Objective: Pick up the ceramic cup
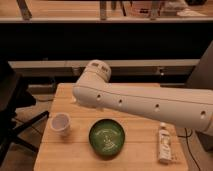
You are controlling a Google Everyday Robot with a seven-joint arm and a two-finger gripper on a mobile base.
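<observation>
Gripper hidden behind arm, wide open, holding nothing.
Cup upright on table beside bowl, apart from arm, untouched.

— What are we seeing on the table?

— We are seeing the ceramic cup standing near its left edge. The bowl is sitting to the right of the cup, toward the middle and apart from it. A bottle is lying by the right edge.

— And above them?

— The arm is reaching in from the right, over the table and behind the bowl. Its bend is hanging behind the cup, a little to the right. We are not finding the pincer; it is out of our sight. A chair is standing left of the table.
</observation>
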